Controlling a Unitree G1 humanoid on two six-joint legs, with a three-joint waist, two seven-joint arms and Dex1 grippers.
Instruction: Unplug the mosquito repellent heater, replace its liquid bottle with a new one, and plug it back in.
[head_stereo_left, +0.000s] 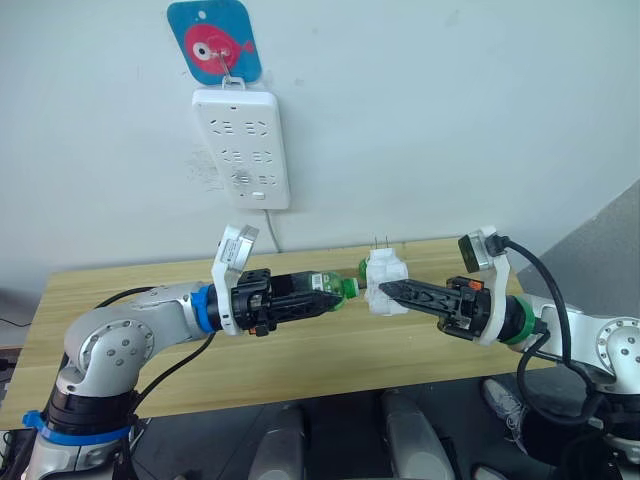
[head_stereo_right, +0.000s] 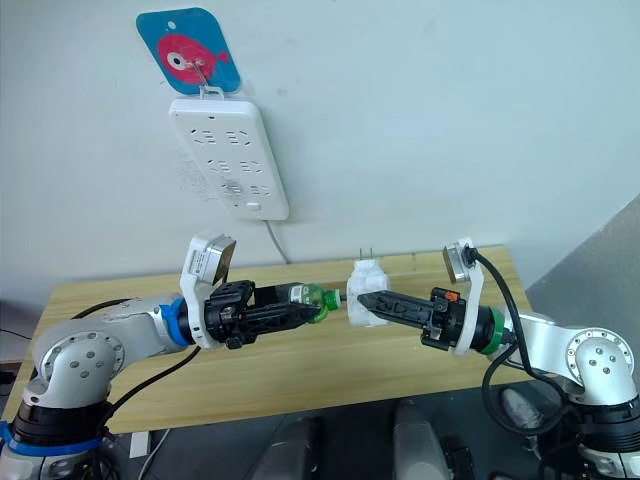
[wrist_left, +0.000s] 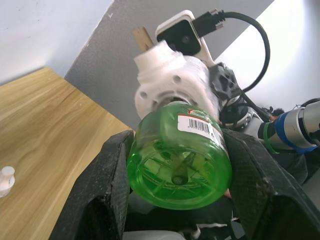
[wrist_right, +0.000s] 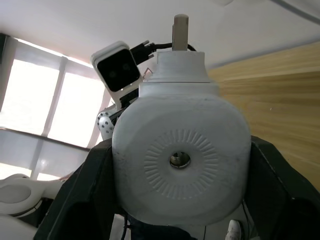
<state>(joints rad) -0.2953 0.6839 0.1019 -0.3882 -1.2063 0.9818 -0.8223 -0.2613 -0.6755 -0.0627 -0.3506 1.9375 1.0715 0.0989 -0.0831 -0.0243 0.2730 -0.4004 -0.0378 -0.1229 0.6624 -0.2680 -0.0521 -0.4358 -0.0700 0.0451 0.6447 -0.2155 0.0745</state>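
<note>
Above the middle of the wooden table (head_stereo_left: 120, 290) both arms meet. My right gripper (head_stereo_left: 388, 292) is shut on the mosquito repellent heater (head_stereo_left: 383, 280), a small white rounded unit with its plug prongs pointing up and a round vent hole (wrist_right: 180, 160) in its face. My left gripper (head_stereo_left: 335, 297) is shut on the green liquid bottle (head_stereo_left: 337, 287), which lies level. The bottle's neck sits at the heater's opening (wrist_left: 172, 90); its barcode label (wrist_left: 200, 124) faces the left wrist camera.
A long white power strip (head_stereo_left: 243, 148) hangs on the wall from a blue fish hook (head_stereo_left: 214, 41), its cord dropping behind the table. A small white cap (wrist_left: 6, 180) lies on the tabletop to my left.
</note>
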